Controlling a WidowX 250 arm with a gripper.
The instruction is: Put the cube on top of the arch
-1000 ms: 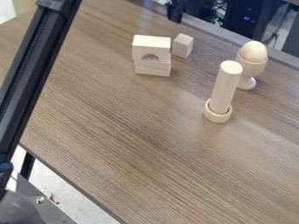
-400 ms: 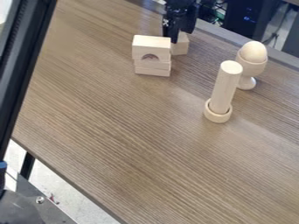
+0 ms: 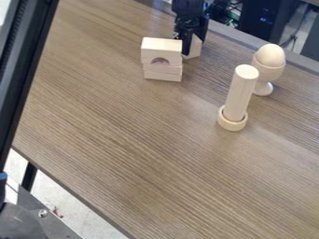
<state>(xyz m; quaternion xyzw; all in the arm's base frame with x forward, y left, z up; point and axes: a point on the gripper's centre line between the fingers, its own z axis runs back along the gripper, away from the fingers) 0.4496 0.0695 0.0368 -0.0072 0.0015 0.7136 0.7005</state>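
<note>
My gripper (image 3: 187,43) hangs at the top of the view, low over the table and right at the cube, covering part of it. The pale wooden cube (image 3: 195,47) shows at the right of and behind the gripper, on the table beside the arch. Left of it, the wooden arch block (image 3: 161,48), with its small half-round opening facing the camera, lies on top of a flat wooden block (image 3: 162,73). How far apart the fingers stand is hidden from this angle.
A wooden cylinder (image 3: 240,93) stands upright in a ring (image 3: 232,122) to the right. Behind it, a wooden egg (image 3: 271,55) sits in an egg cup (image 3: 266,73). The table's (image 3: 149,154) back edge runs past the cube, with computer gear beyond.
The gripper has come down from the top edge to the cube, dropping slightly further since the middle frame. The cube looks slightly turned. The dark arm part at left has shifted left.
</note>
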